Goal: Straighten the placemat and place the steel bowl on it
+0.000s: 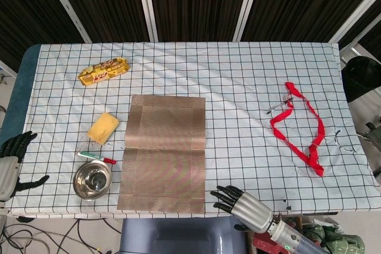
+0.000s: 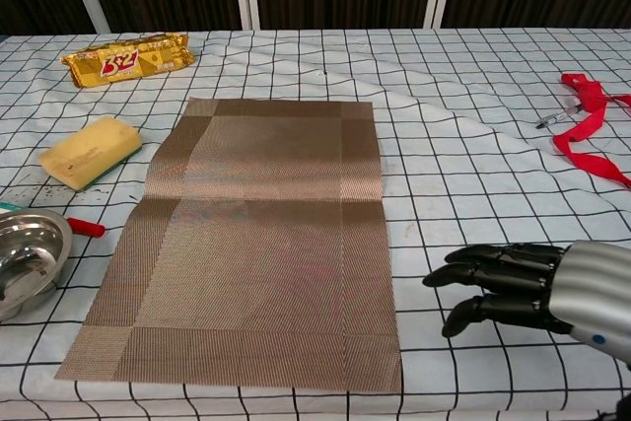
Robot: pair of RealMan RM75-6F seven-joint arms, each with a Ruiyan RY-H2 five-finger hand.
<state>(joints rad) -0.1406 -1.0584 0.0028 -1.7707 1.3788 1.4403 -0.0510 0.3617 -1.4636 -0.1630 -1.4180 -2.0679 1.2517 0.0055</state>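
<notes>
A brown woven placemat (image 1: 164, 153) (image 2: 256, 234) lies lengthwise on the checked cloth, with a raised crease across its middle. The steel bowl (image 1: 92, 180) (image 2: 28, 258) sits empty to the left of the placemat's near end. My right hand (image 1: 241, 203) (image 2: 532, 288) hovers open just right of the placemat's near right corner, fingers pointing toward it and holding nothing. At the table's near left edge my left hand (image 1: 12, 165) is open and apart from the bowl.
A yellow sponge (image 1: 103, 127) and a red-capped marker (image 1: 96, 158) lie just behind the bowl. A yellow snack packet (image 1: 104, 70) is at the back left. On the right lie a red ribbon (image 1: 300, 129) and a small pen (image 1: 275, 109).
</notes>
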